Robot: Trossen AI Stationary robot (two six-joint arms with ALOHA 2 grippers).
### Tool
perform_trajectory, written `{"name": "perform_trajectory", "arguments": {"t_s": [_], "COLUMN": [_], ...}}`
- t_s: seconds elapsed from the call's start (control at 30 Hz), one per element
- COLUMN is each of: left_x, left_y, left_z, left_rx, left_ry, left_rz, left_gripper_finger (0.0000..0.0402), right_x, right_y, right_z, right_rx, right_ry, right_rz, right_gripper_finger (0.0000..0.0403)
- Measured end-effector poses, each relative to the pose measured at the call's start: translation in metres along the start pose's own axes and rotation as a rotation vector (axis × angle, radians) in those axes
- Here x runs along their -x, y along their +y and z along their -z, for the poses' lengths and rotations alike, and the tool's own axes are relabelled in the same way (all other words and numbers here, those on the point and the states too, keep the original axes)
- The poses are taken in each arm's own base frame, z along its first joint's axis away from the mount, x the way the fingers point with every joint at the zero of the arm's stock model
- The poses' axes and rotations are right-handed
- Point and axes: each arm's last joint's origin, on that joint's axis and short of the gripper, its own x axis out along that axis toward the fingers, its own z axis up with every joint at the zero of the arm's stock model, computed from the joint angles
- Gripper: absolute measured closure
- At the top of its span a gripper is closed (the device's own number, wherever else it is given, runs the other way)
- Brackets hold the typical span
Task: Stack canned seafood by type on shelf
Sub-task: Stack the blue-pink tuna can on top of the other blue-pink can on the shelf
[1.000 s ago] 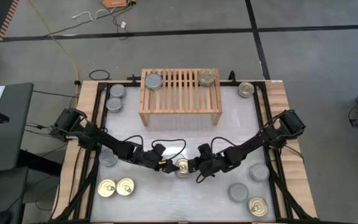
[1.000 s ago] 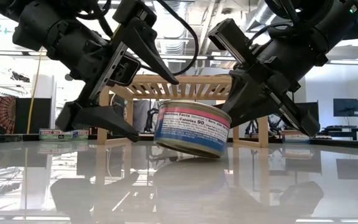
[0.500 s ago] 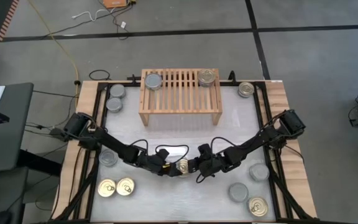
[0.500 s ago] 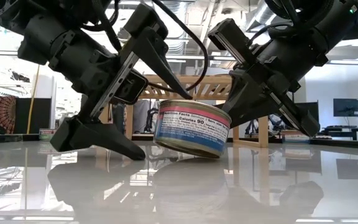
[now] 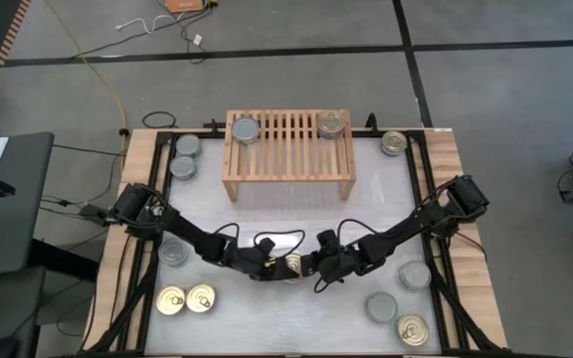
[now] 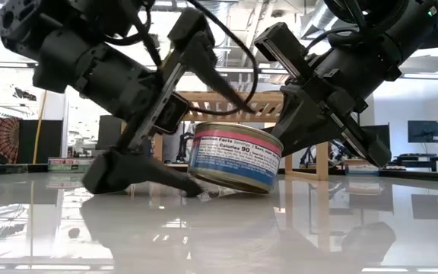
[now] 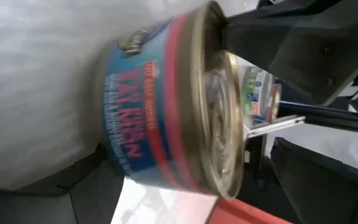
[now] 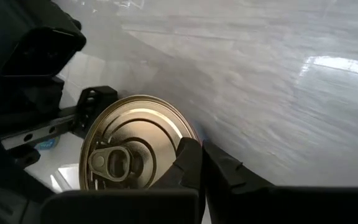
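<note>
Now — tilted can (image 6: 234, 158) between tools

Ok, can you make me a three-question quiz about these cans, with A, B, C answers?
1. Where is the tilted can?
A. on the shelf
B. between the left gripper and right gripper
C. on the floor

2. How many cans are on the shelf?
A. two
B. five
C. none

3. How does the middle can sit?
A. flat
B. tipped, one edge lifted
C. standing on its side

Answers:
1 B: the high view shows it between both grippers, at the middle of the table.
2 A: one silver can and one gold can sit on the slats.
3 B: the low view shows it slanted, one edge off the table.
</note>
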Motion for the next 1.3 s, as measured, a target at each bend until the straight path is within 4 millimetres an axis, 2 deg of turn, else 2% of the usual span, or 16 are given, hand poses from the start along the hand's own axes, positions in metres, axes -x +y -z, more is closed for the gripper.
{"name": "perform_trajectory", "arguments": {"t_s": [0.37,1.07,1.3], "left_x": [-0.0003,0.0009,0.0012], "left_y": [-0.0006,-0.0011,-0.0025], "left_z": [-0.0073,-0.0069,-0.0064], "left_rx": [-0.002,-0.047,-0.074], "left_ry": [-0.018,-0.003,0.012], "left_rz": [0.001,-0.002,0.014], "left_gripper_finger": [0.0024,0.0025,0.0062], "right_x": [0.0002,0.0002,0.0000], "right_y": [0.0001,0.0000,-0.0005], "right_z": [0.0005,0.0004,-0.0001], "right_rx": [0.001,0.004,0.005], "right_ry": [0.001,0.001,0.000], "right_rz": [-0.001,0.000,0.005], "right_gripper_finger": [0.0372,0.0372,0.0372]}}
